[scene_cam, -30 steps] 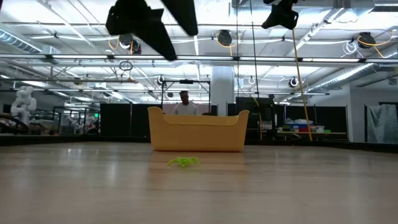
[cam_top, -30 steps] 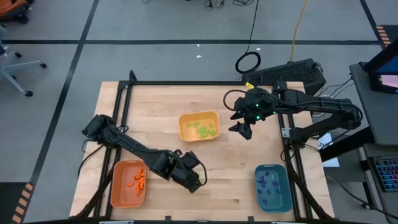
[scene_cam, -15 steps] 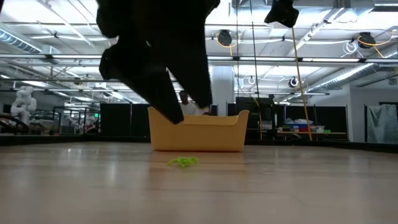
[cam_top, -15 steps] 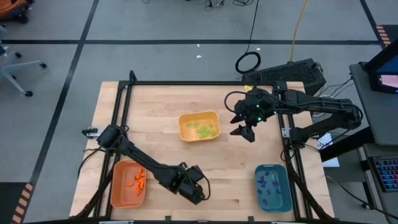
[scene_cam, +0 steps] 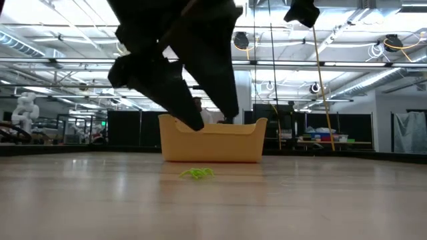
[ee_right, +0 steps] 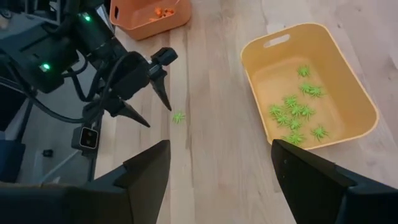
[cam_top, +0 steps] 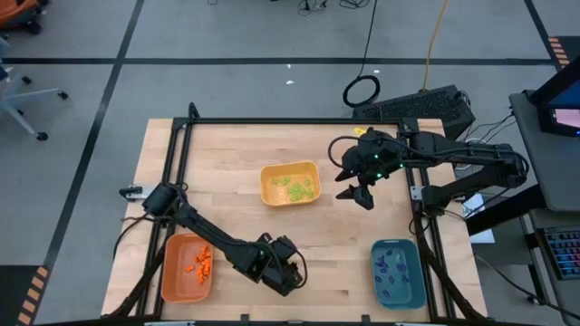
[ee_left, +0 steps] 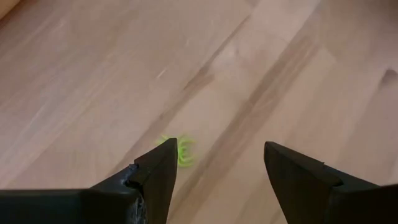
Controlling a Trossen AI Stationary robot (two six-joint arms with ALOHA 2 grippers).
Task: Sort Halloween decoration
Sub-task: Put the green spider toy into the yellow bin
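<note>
Sort nearly complete: orange, green, purple pcs in trays. One green piece [ee_right: 178,116] left on table [cam_top: 344,244], near side. Left gripper [ee_right: 149,93] above it, jaws apart, empty. Right gripper [cam_top: 360,192] wide, idle far right

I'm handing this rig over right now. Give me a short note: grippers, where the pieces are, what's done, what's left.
Left gripper: open, empty, above the lone green piece on the table.
Right gripper: open, empty, waiting beside the yellow tray.
Done: green pieces in the yellow tray, orange pieces in the orange tray, purple pieces in the teal tray.
Left: the loose green piece goes into the yellow tray.
</note>
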